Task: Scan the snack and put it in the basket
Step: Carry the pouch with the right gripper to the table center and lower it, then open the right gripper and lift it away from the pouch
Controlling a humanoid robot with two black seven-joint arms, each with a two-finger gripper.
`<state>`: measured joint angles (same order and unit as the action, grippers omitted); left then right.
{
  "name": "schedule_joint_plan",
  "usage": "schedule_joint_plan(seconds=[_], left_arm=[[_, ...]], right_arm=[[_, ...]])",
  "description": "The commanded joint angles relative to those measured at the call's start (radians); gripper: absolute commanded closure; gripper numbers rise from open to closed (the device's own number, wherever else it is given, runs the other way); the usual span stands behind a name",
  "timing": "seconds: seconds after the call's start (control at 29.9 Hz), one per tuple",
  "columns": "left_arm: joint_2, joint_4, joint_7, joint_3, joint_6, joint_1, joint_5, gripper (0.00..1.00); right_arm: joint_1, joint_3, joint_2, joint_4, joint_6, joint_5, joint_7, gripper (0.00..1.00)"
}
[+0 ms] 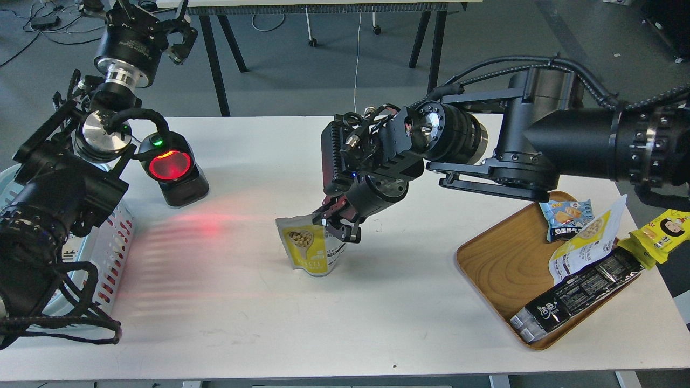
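Gripping the snack (308,247) top in right gripper (335,221) jaws, label print unreadable, left gripper (161,27) jaws spread, empty

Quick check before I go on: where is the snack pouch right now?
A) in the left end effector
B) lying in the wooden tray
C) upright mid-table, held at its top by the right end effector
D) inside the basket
C: the pouch stands upright on the table, and the right end effector is closed on its top edge, clear of the tray and the basket.
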<state>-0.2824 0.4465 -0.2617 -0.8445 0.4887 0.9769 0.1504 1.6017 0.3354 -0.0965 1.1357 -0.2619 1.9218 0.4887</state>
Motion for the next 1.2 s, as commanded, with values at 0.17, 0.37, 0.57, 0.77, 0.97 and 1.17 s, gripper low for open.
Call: schedule_joint_plan(seconds=[0.17, 0.37, 0.57, 0.77, 0.97, 1.17], left_arm=[[-0.004, 0.0, -0.001, -0.001, 0.0, 0.0, 0.0, 0.0], [-0.009, 0.001, -0.002, 0.001, 0.0, -0.004, 0.002, 0.0], [-0.017, 0.003, 0.005, 0.001, 0.0, 0.0, 0.0, 0.0], [-0.079, 0.072, 0.006, 0.08, 0.0, 0.012, -0.003, 0.01], [-0.198, 0.214, 0.006, 0.221, 0.0, 0.103, -0.101, 0.02], [-0.259, 0.283, -0.007, 0.331, 0.0, 0.236, -0.536, 0.12]], right_arm=[[0.012, -0.004, 0.012, 0.004, 0.001, -0.004, 0.0, 0.79], [0.043, -0.035, -0.067, 0.068, 0.001, -0.01, 0.0, 0.39], [0.064, -0.145, -0.241, 0.142, 0.001, -0.147, 0.0, 0.07], [0.035, -0.265, -0.4, 0.133, 0.001, -0.286, 0.0, 0.03], [-0.032, -0.279, -0.548, 0.11, 0.001, -0.598, 0.0, 0.01], [-0.091, -0.299, -0.577, -0.04, 0.012, -0.848, 0.0, 0.01]])
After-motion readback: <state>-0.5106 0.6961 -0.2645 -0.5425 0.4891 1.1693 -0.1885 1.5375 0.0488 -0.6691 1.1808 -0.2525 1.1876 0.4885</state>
